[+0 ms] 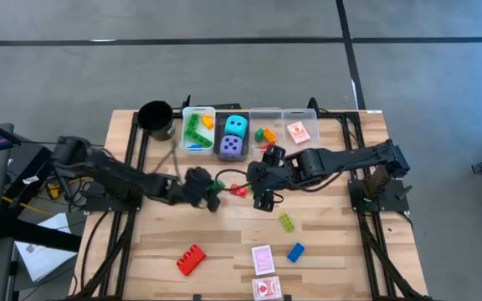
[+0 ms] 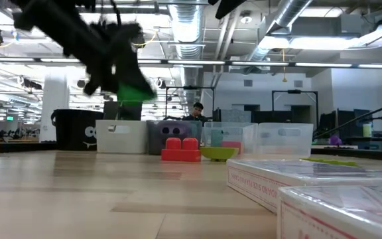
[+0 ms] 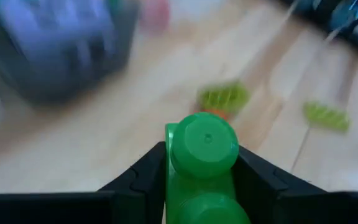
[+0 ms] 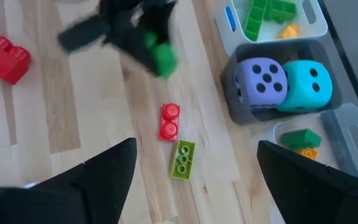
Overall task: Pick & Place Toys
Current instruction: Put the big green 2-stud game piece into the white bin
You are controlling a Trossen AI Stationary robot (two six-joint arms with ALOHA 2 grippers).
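Note:
My left gripper (image 1: 210, 191) is shut on a green brick (image 3: 201, 165) above the middle of the table; the brick also shows in the low view (image 2: 135, 91) and the right wrist view (image 4: 163, 57). My right gripper (image 4: 194, 177) is open and empty, just to the right of it (image 1: 263, 192). Below its spread fingers a small red brick (image 4: 169, 121) and a lime brick (image 4: 183, 159) lie flat on the wood. Purple (image 4: 261, 81) and cyan (image 4: 307, 84) dice sit in a grey bin (image 1: 233, 153). My left gripper pinches the green brick's two side faces (image 3: 169, 168) between its two fingers (image 3: 143, 169). The brick's studded end (image 3: 205, 142) sticks out past the fingertips. The fingers slant down from the table's left. The brick is lifted clear of the table (image 2: 135, 91).
Along the far edge stand a black cup (image 1: 156, 119), a white bin with green bricks (image 1: 197, 132) and two clear bins (image 1: 265, 119) (image 1: 299, 117). Nearer lie a second lime brick (image 1: 285, 221), a blue brick (image 1: 295, 252), a big red brick (image 1: 191, 260) and two boxed decks of cards (image 1: 263, 259) (image 1: 266, 288).

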